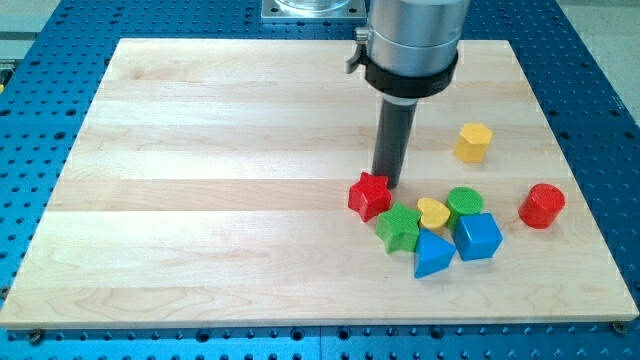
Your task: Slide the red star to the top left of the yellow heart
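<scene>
Lowest in the frame, right of centre: one blue triangular block [433, 255], with one blue cube [478, 237] just to its right, apparently touching. Next row up: one green star [399, 227], one yellow heart [433, 212] and one green cylinder [464, 203], packed in a tight cluster. One red cylinder [541, 205] stands apart at right. The red star [370, 195] sits at the cluster's left edge, upper left of the yellow heart and touching or nearly touching the green star. My tip [387, 185] rests at the red star's upper right edge, in contact or almost. No jaws on this rig, only the plain rod. Farther up, one yellow hexagonal block [473, 142] alone, upper right. All eight blocks lie on the wooden board [200, 180].
</scene>
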